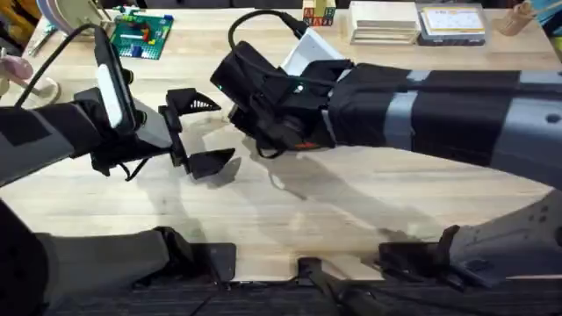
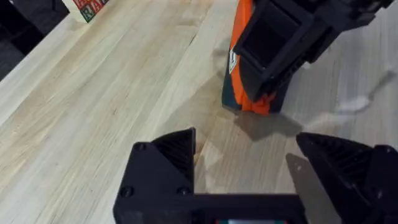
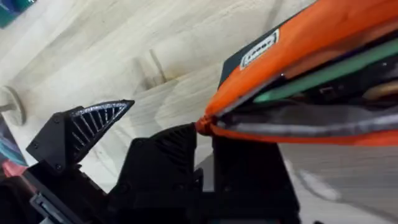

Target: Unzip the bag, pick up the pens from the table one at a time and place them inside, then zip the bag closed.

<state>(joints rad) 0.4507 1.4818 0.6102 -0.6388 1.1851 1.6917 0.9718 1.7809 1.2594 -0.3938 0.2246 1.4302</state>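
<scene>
Right gripper (image 3: pixel 205 134): black ribbed fingers clamped on the end of the bag (image 3: pixel 323 74), pinching soft orange fabric at the tip of the gaping zipper. Inside the opening, a slim green pen (image 3: pixel 323 71) lay lengthwise against grey lining. A small white label patch sat on the pouch's outer face.

Left gripper (image 2: pixel 245 162): wedge-shaped black fingers spread wide apart, holding nothing, just short of the bag's end, hovering over the table (image 2: pixel 112 93), pale planks with visible grain. The bag sat near table centre, under the right gripper.
</scene>
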